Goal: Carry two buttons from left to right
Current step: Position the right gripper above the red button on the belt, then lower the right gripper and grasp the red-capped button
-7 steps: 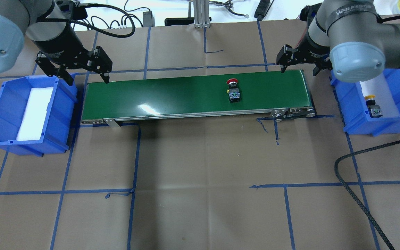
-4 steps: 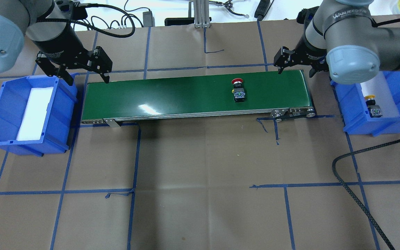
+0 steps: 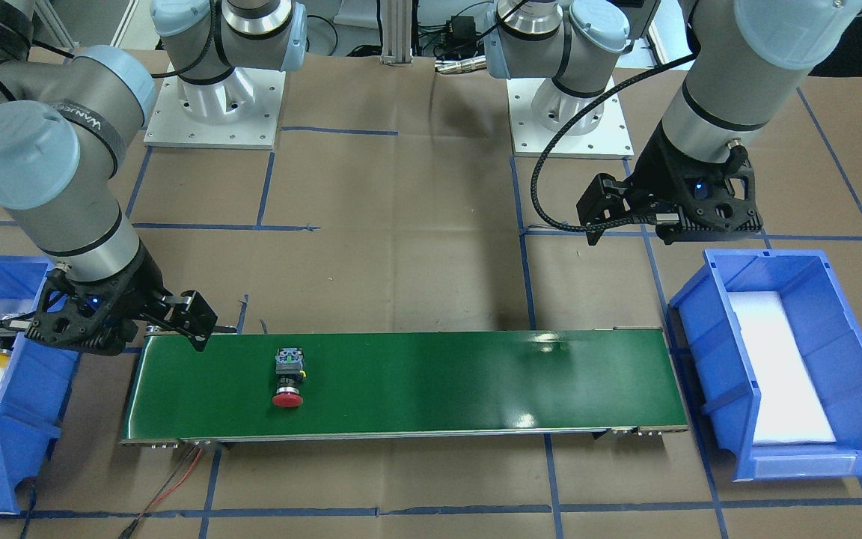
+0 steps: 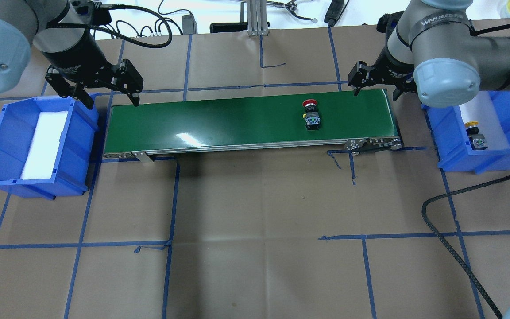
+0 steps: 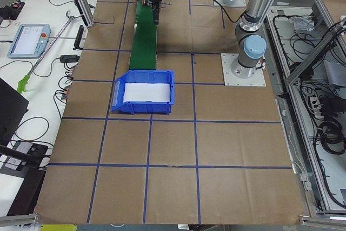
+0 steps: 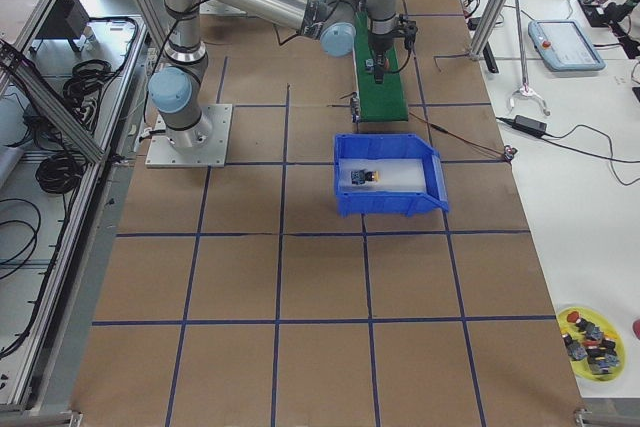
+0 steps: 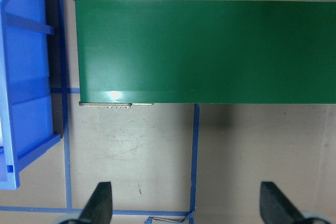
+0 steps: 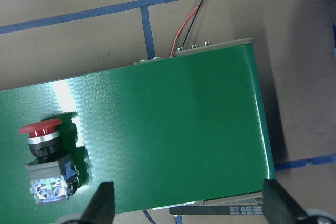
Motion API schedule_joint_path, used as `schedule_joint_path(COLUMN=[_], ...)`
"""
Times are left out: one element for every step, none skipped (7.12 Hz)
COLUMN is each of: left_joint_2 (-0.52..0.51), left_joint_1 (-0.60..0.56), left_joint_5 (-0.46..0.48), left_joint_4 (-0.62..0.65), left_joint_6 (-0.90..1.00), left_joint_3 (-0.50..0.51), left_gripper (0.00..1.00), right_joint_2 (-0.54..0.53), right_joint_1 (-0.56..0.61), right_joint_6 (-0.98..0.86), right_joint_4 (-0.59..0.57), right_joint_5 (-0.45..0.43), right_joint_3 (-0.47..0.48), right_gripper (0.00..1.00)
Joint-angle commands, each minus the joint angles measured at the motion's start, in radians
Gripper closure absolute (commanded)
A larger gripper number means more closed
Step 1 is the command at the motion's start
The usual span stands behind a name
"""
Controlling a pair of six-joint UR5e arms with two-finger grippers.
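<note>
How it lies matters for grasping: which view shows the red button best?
Right wrist-mounted: the red button lies large, on its side on the belt. Overhead and front-facing show it small; side views, too tiny; left wrist, nothing.

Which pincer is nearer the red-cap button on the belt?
Right. The right pincer hangs over the end of the belt, just past the red-cap button. The left pincer sits at the belt's opposite end, far from it.

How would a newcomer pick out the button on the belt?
Find the green conveyor belt. Near its end by the right gripper lies a small switch, alone on it. Its red cap sets it apart from the yellow-capped switch in the blue bin.
</note>
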Motion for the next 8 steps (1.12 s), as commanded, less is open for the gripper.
schedule_joint_path(left_joint_2=[0.000, 0.000, 0.000, 0.000, 0.000, 0.000, 0.000, 0.000], left_joint_1=[0.000, 0.000, 0.000, 0.000, 0.000, 0.000, 0.000, 0.000], left_joint_5=[0.000, 0.000, 0.000, 0.000, 0.000, 0.000, 0.000, 0.000], left_joint_4=[0.001, 0.001, 0.001, 0.001, 0.001, -0.001, 0.001, 0.001], left_joint_6=[0.000, 0.000, 0.000, 0.000, 0.000, 0.000, 0.000, 0.000], left_joint_3=[0.000, 0.000, 0.000, 0.000, 0.000, 0.000, 0.000, 0.000], left_gripper=[0.01, 0.01, 0.01, 0.01, 0.01, 0.01, 0.01, 0.01], right_joint_2=[0.005, 0.006, 0.020, 0.032, 0.058, 0.075, 0.084, 0.089], right_joint_1=[0.000, 0.000, 0.006, 0.038, 0.050, 0.052, 0.055, 0.070], right_joint_6=[0.000, 0.002, 0.002, 0.011, 0.034, 0.040, 0.040, 0.040], right_joint_4=[0.000, 0.000, 0.001, 0.000, 0.000, -0.002, -0.003, -0.005], right_joint_5=[0.000, 0.001, 0.018, 0.050, 0.051, 0.052, 0.052, 0.051], right_joint_3=[0.000, 0.003, 0.003, 0.003, 0.001, 0.000, 0.001, 0.003], right_gripper=[0.01, 0.01, 0.01, 0.01, 0.01, 0.01, 0.01, 0.01])
